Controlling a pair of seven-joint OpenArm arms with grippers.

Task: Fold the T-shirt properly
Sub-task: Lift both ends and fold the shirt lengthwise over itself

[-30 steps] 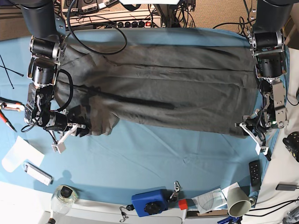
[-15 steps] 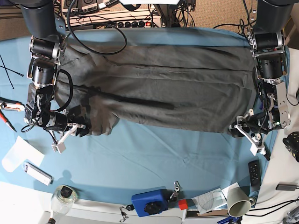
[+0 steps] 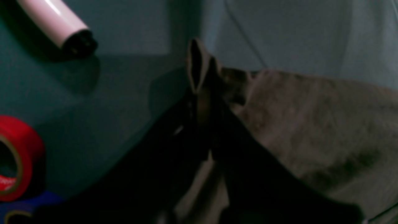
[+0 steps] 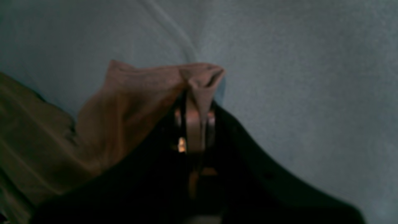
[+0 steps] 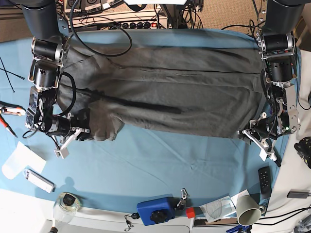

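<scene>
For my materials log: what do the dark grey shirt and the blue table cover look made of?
Dark charcoal-grey T-shirt: soft matte knit, probably cotton; it wrinkles and bunches limply where pinched. Light blue table cloth: thin matte woven fabric, by its shallow creases; fibre unclear.

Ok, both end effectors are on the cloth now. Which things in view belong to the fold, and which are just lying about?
Part of the job:
- T-shirt, spread on the blue table cloth
- left end effector, shut on the T-shirt
- right end effector, shut on the T-shirt

Lying about:
- red tape roll
- blue box
- remote
- paper cup
- glass jar
</scene>
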